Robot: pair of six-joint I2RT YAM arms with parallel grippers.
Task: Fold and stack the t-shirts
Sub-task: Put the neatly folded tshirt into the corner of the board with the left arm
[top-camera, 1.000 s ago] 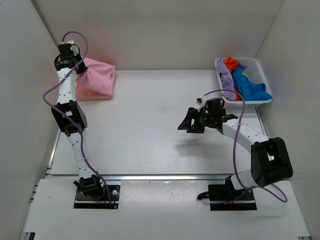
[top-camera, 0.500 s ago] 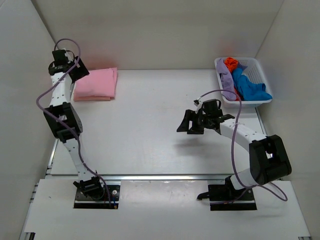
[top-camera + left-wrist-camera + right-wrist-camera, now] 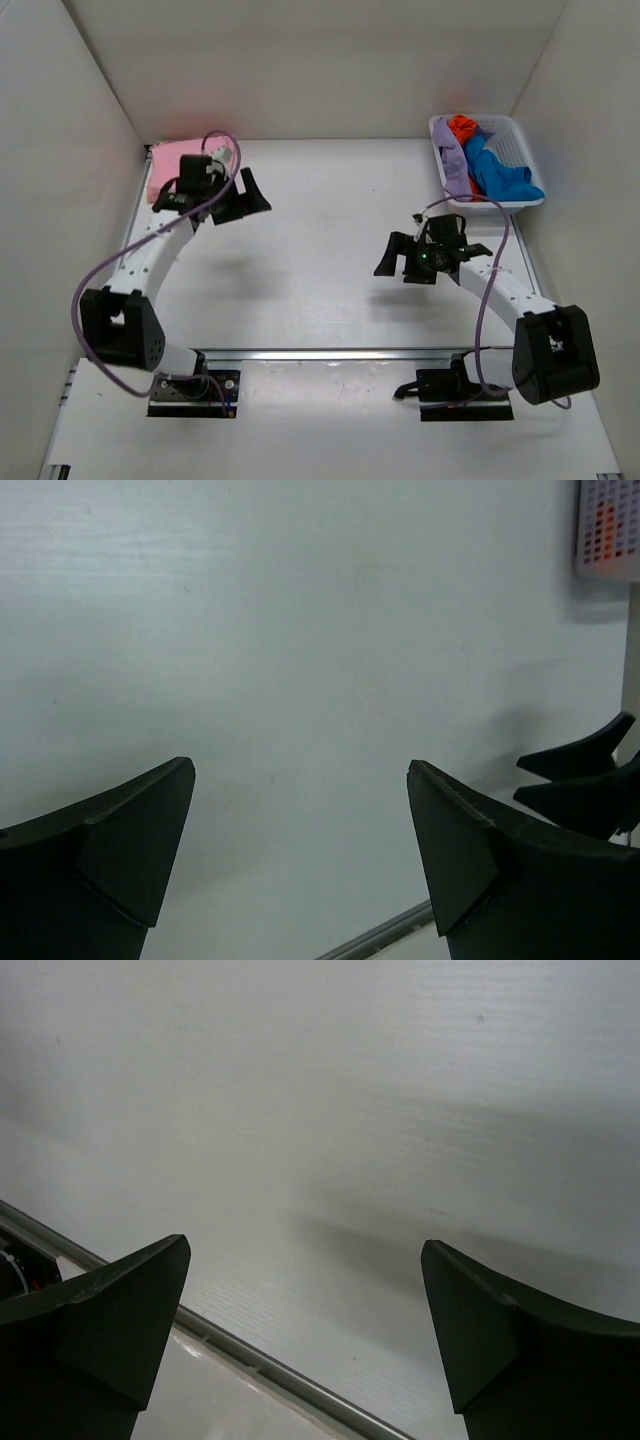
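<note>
A folded pink t-shirt (image 3: 160, 172) lies flat in the far left corner of the table, partly hidden behind my left arm. My left gripper (image 3: 245, 200) hovers to its right, over bare table, open and holding nothing (image 3: 300, 768). My right gripper (image 3: 391, 256) hangs over the middle right of the table, also open and empty (image 3: 305, 1243). Both wrist views show only white table between the fingers. In the left wrist view the right gripper's fingers (image 3: 580, 775) show at the right edge.
A white lattice basket (image 3: 508, 121) at the far right holds purple, orange and blue clothes (image 3: 495, 170); its corner (image 3: 608, 530) shows in the left wrist view. White walls close in the table. A metal rail (image 3: 250, 1355) runs along the near edge.
My left gripper opened and let go of the pink t-shirt, which now lies flat in the corner. The left arm swung right toward the middle. My right gripper opened wider and shifted slightly right.
</note>
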